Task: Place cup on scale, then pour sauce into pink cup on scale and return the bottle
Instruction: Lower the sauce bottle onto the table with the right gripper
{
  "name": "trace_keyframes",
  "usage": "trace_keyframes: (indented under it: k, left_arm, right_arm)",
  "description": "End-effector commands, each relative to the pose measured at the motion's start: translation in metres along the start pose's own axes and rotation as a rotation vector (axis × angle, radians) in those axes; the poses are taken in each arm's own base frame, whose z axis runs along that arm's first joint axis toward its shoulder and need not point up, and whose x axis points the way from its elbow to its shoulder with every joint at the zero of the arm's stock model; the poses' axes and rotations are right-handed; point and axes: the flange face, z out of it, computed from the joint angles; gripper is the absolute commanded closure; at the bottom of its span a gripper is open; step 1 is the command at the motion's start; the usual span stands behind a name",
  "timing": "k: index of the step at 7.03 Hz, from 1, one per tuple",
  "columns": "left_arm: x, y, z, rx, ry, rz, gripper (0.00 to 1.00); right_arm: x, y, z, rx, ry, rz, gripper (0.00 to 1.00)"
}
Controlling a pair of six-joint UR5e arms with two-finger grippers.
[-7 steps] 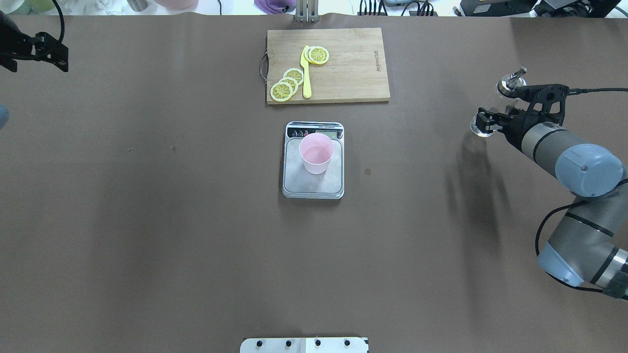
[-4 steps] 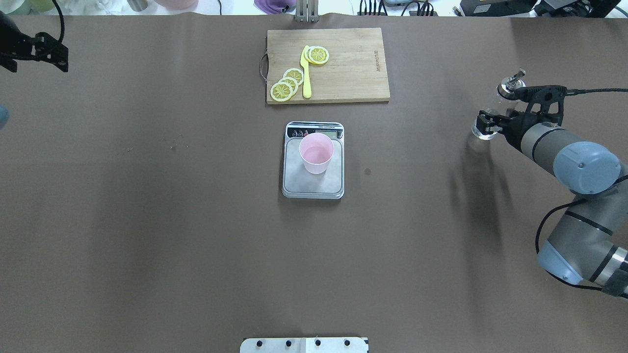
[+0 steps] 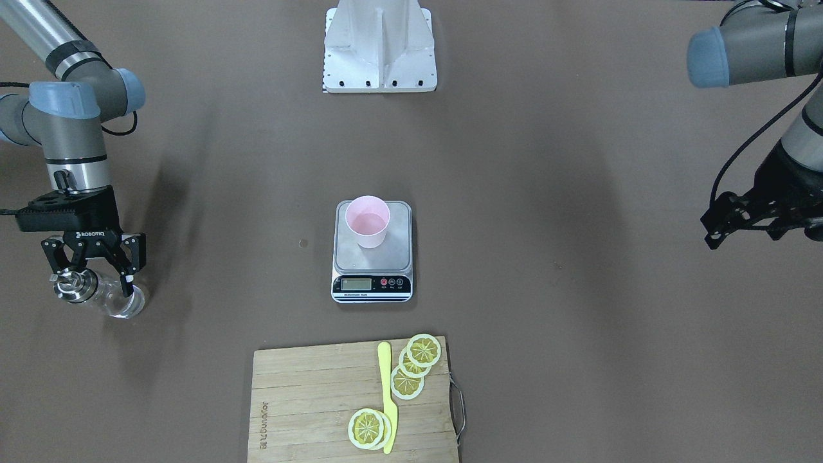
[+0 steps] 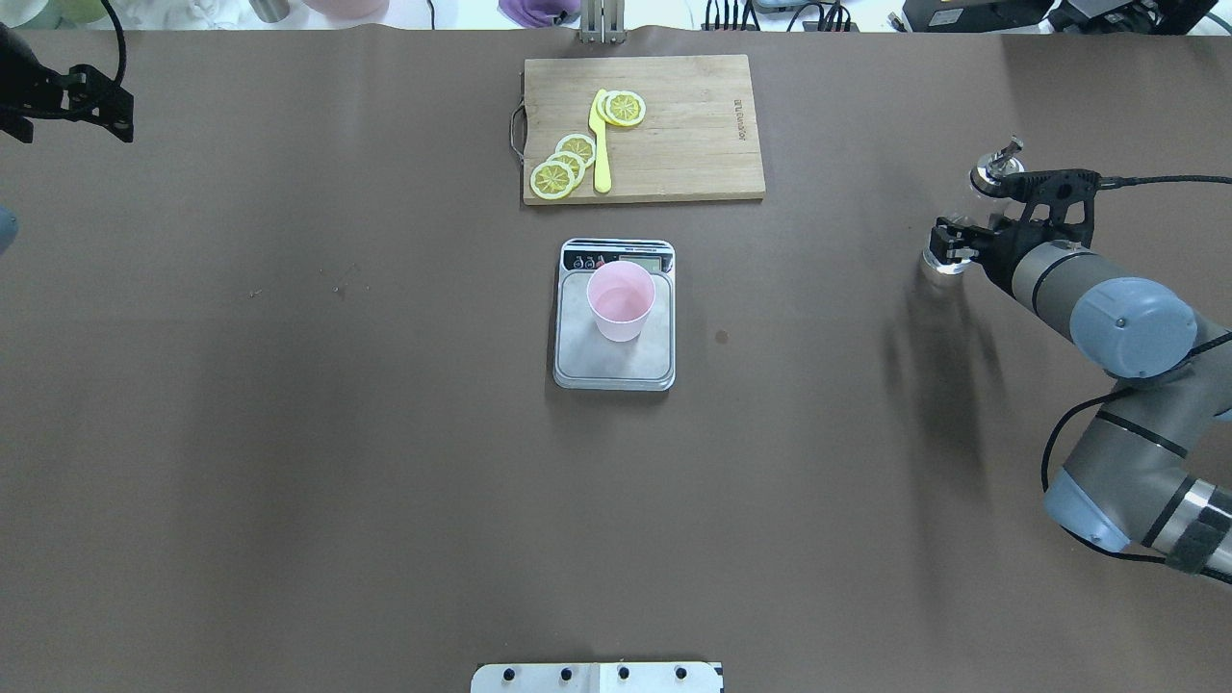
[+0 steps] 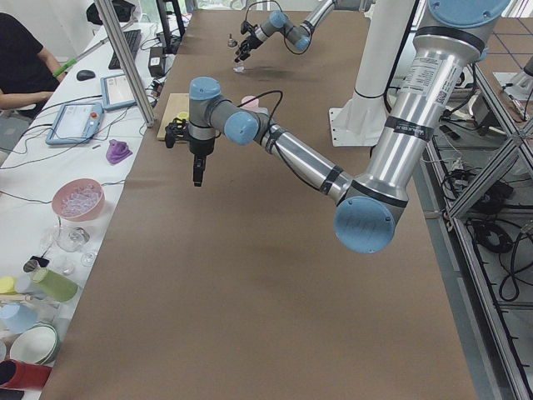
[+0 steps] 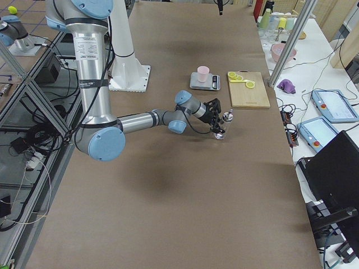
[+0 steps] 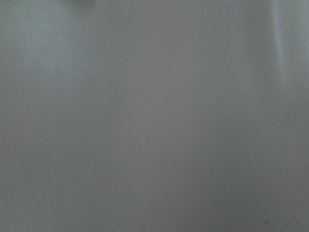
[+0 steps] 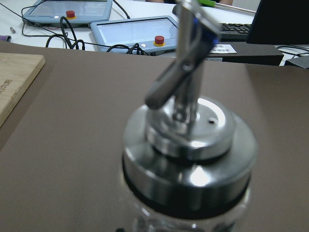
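Two silver-grey arms, capped in pale blue.
The right arm [image 3: 64,135] and left arm [image 3: 752,38] are brushed metal tubes with black joint rings and thin black cables [image 3: 752,148]; the right gripper [image 3: 93,280] is black, lettered ROBOTIQ in white; a white bolted pedestal [image 3: 379,48] stands at twelve o'clock, seen from across the desk [image 3: 514,161].

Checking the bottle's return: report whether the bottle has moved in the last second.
Yes, slightly: the bottle has dipped toward the desk.
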Motion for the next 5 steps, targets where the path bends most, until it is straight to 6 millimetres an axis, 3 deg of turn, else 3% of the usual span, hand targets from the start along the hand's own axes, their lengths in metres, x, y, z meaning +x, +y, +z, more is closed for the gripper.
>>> trace_keyframes:
  k: [1, 4, 5]
  left_arm:
    - [-0.0011, 0.0000, 0.0014, -0.002, -0.002, 0.000, 0.01]
    - [-0.0007, 0.0002, 0.0008, -0.001, -0.001, 0.001, 0.01]
    - [-0.0007, 0.0002, 0.0008, -0.001, -0.001, 0.001, 0.01]
  right_arm:
    - [-0.0018, 0.0005, 0.0026, -0.001, 0.001, -0.001, 0.85]
    - [-0.0018, 0.0047, 0.0055, -0.008, 0.005, -0.005, 0.83]
    - [-0.0034, 0.0046, 0.0085, -0.008, 0.006, -0.006, 0.78]
